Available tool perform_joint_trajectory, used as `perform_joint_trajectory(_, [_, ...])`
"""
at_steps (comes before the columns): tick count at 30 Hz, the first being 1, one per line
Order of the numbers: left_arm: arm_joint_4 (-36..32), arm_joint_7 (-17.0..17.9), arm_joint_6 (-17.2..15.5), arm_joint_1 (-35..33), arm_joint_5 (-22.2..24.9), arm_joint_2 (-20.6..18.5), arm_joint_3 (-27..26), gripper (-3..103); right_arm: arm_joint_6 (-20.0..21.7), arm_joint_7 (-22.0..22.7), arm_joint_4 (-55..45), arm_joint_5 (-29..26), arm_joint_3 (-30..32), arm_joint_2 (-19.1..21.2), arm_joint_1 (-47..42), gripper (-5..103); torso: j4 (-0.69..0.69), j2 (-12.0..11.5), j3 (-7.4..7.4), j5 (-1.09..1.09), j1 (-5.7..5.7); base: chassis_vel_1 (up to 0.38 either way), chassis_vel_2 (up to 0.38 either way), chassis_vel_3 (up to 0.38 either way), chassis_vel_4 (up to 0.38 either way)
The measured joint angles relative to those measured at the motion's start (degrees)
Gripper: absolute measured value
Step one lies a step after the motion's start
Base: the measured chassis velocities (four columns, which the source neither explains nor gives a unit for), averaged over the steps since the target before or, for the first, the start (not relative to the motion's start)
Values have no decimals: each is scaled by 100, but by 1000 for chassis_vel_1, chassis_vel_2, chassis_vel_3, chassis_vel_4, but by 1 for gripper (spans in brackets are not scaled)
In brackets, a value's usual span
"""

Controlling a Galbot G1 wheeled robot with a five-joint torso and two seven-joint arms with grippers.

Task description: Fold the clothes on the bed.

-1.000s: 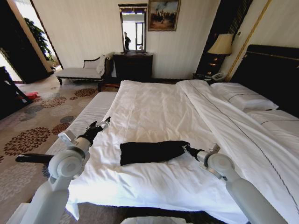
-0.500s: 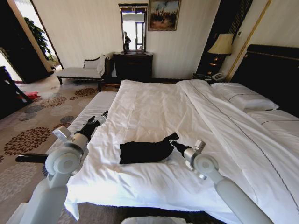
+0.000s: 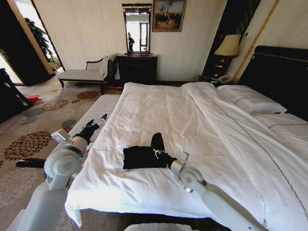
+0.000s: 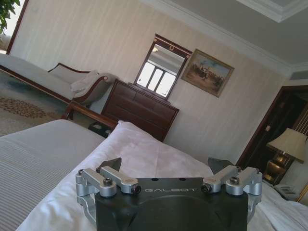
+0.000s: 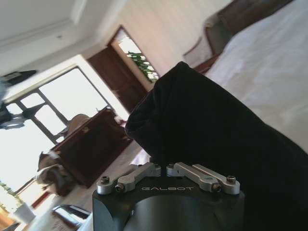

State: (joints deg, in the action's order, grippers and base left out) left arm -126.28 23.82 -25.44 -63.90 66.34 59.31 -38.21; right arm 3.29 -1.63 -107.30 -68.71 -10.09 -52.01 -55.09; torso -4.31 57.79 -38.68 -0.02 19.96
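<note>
**Carrying the Pinched End Across to Close the Fold**

The bed (image 3: 159, 110), broad and white under its duvet (image 3: 240, 139), takes up most of the head view, its dark headboard (image 3: 281, 77) at the robot's right and a pale striped bench (image 3: 94, 118) running along its left side. Near the edge closest to the robot lies the black T-shirt (image 3: 139, 156), already narrowed into a short band that is small against the sheet. One end of it stands up off the bed in a dark peak, well above the flat part.

That raised end is in the right tool (image 3: 161, 155), whose fingers are closed together on the cloth; the right wrist view shows the black fabric bunched just above the joined linkages of the right tool (image 5: 161, 166). The left tool (image 3: 96, 124) hangs over the bed's left edge, apart from the shirt, and in the left wrist view its fingers (image 4: 113, 166) are spread wide with nothing between them.

Judging by this, the step in hand is folding the right end over onto the left part of the band. To do it well, the raised end should travel level and high enough that the hanging cloth clears the layer below, rather than dragging it and crumpling the sheet. The end should be laid so its edge sits over the far edge squarely, then released only once the fabric rests flat. The chief risk is that the flat part slides with the pull, since nothing pins it down.
</note>
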Motion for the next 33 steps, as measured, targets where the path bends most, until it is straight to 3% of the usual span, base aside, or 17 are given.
perform_joint_trajectory(4, [50, -3, 1, 13, -7, 15, 9, 100, -263, -629, 238, 403, -364, -51, 165, 0, 0, 0, 0, 1, 0, 0, 0, 0, 0])
perform_joint_trajectory(10, [92, -7, 1, -29, -28, 46, 9, 100, -537, -695, 822, 862, -709, -312, 342, 0, 0, 0, 0, 1, 0, 0, 0, 0, 0])
perform_joint_trajectory(20, [189, -23, 18, -105, -40, 99, -108, 100, -586, -644, 1319, 972, -974, -599, 640, -3, 1, 0, 0, 1, 0, 0, 0, 0, 0])
perform_joint_trajectory(23, [191, -24, 19, -91, -47, 106, -92, 100, -597, -609, 1255, 1019, -1005, -570, 607, 11, 1, 0, 0, 1, 0, 0, 0, 0, 0])
perform_joint_trajectory(26, [185, -23, 19, -48, -45, 95, -61, 100, -610, -605, 1244, 1031, -998, -570, 559, 17, 0, 0, 1, 1, 0, 0, 0, 0, 0])
perform_joint_trajectory(30, [154, -10, 13, -35, -47, 90, -11, 100, -654, -646, 1191, 1038, -946, -630, 459, 38, -1, 0, 0, 2, 0, 0, 0, 0, 0])
perform_joint_trajectory(33, [137, -9, 7, -68, -63, 94, -4, 100, -707, -739, 1116, 1051, -946, -616, 418, 44, 1, 0, 1, 2, 0, 0, 0, 0, 0])
